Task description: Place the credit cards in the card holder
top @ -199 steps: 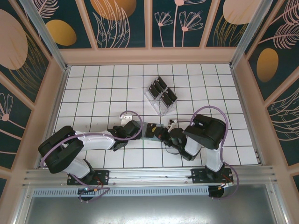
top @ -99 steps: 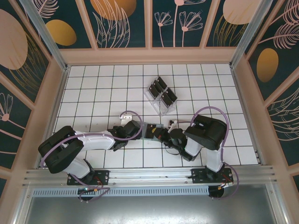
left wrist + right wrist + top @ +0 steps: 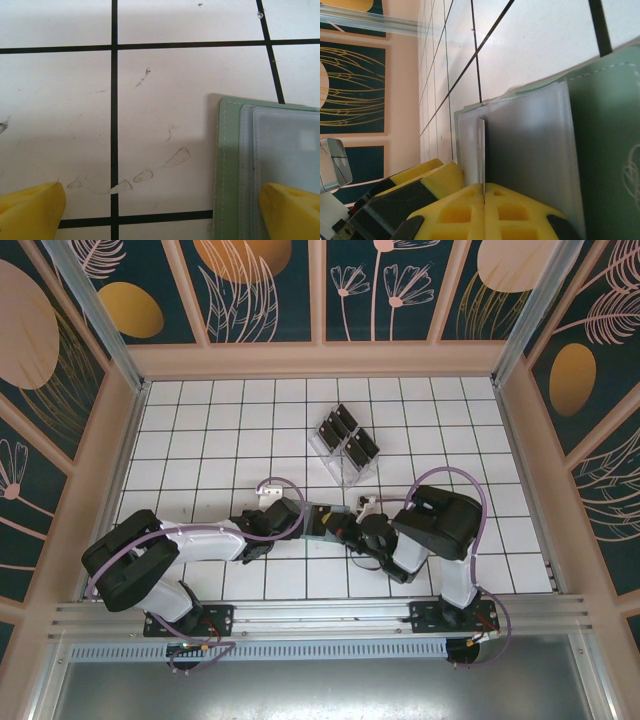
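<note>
Right wrist view: the right claw (image 3: 484,192) is pinched closed on a thin credit card (image 3: 481,150), held edge-on over the clear pocket (image 3: 530,150) of the green card holder (image 3: 605,125). The left claw (image 3: 160,212) gapes wide, one finger over that holder, which lies on the tiled surface (image 3: 60,100).

The card holder (image 3: 227,170) is running off the right and bottom edges of the left wrist view. One credit card (image 3: 481,150) is presenting edge-on, its faces hidden, its lower end disappearing into the right gripper (image 3: 484,195).
</note>
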